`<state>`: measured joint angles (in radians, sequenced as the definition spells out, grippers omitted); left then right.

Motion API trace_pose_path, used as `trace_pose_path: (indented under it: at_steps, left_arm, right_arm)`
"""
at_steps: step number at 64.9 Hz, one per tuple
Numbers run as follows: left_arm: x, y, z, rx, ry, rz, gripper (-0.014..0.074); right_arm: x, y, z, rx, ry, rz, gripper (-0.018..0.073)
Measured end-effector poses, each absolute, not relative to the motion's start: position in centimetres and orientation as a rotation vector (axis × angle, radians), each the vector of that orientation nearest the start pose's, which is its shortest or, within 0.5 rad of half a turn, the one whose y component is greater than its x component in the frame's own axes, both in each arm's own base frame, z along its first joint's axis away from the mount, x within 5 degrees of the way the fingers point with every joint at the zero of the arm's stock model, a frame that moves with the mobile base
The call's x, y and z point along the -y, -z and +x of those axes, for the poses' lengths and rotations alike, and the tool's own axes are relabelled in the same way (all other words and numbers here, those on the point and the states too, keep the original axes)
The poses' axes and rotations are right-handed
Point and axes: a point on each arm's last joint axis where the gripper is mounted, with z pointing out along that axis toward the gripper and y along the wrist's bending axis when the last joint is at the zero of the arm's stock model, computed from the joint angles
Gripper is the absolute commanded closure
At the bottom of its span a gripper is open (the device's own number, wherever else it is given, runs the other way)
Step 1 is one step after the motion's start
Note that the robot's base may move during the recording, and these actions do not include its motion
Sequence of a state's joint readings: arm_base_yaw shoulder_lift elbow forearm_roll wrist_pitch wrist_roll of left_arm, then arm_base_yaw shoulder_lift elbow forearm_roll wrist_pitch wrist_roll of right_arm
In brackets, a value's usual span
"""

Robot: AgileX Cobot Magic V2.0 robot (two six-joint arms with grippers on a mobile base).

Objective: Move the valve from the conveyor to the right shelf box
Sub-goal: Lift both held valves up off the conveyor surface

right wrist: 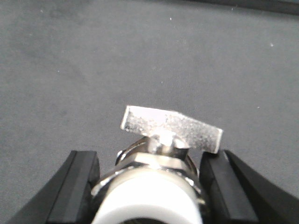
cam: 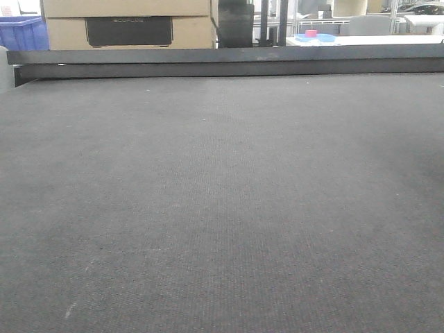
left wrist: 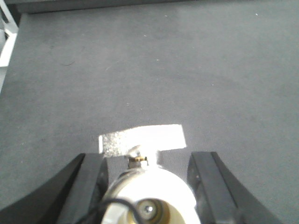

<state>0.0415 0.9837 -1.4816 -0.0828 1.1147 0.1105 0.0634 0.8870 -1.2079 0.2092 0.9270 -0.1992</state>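
in the left wrist view, the left gripper [left wrist: 148, 161] seems closed on a valve [left wrist: 149, 193] at bottom centre, its black fingers [left wrist: 88, 182] against the white cap, though glare blurs the contact. the right gripper [right wrist: 149, 161] is clamped on a second valve [right wrist: 154, 186], low in its frame. the conveyor [cam: 222, 208] fills the front view, with its rail [cam: 222, 62] across the top.

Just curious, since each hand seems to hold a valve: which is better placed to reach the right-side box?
Probably right: the right gripper clasps a valve and that arm is on the box's side. The left gripper clasps another valve too. No box shows on the conveyor.
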Motion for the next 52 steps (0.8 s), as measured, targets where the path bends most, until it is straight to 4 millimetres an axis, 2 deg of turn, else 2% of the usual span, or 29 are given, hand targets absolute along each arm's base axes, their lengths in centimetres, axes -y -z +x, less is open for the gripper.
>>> trace_pose_path:
  at_steps: [14, 52]
  left_arm:
    - [0.1, -48.1, 13.3, -2.035, 0.004, 0.068, 0.0708]
    - [0.0, -48.6, 13.6, -1.962, 0.0, 0.06, 0.0708]
  right_arm:
    - [-2.3, -45.1, 13.4, -1.979, -0.16, -0.234, 0.0712]
    - [-2.3, -45.3, 13.3, -1.957, -0.158, -0.23, 0.0712]
